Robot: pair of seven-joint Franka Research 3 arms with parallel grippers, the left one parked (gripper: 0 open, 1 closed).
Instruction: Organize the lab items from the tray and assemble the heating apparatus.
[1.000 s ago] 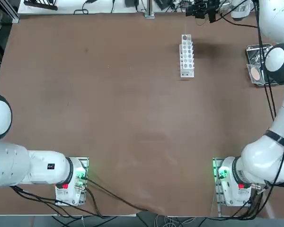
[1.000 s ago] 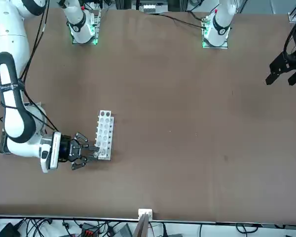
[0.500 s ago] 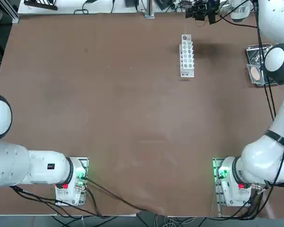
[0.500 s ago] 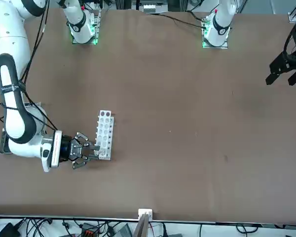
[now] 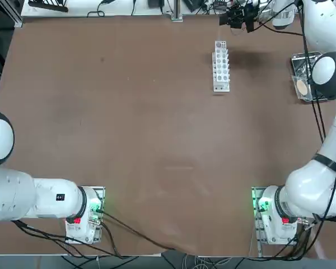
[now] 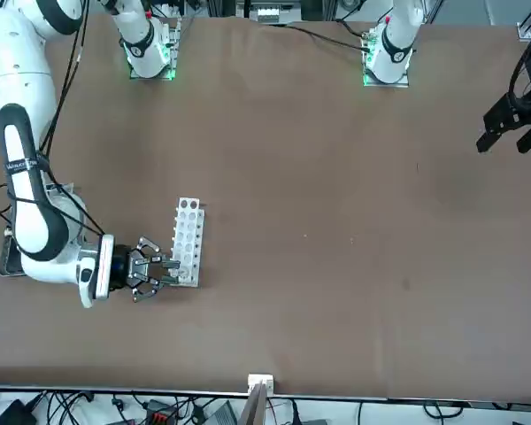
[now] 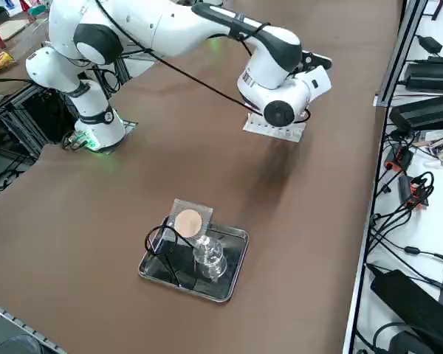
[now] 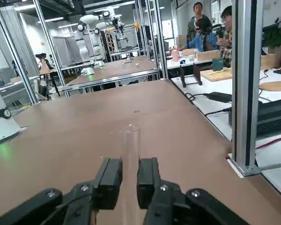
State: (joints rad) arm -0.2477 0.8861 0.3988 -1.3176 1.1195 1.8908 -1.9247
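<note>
Lab items sit together in the tray [image 7: 232,276], a small shiny metal one near the table's right edge as the robot sees it, well apart from the white holed rack [image 5: 220,66]. In the side view the grey mesh square with its tan round centre [image 7: 188,221] lies tilted on the tray's far rim, a thin dark wire-legged stand [image 7: 165,247] lies beside it, and a small clear glass vessel [image 7: 208,255] rests in the tray; what kind of vessel it is cannot be made out. From overhead the tray is partly covered by the right arm's elbow, with only the tan disc [image 5: 301,87] and some rim showing. The right gripper [image 6: 162,269] is held level over the table at the far end of the rack, its tips just at the rack's end [image 6: 187,276] in the front view. The wrist camera shows its two fingers [image 8: 109,180] clenched on a clear glass test tube [image 8: 129,154], which stands up between the pads and rises past them. Whether the tube's lower end is already in one of the rack's holes is hidden. People sit at desks in the room beyond the table [image 8: 140,117].
</note>
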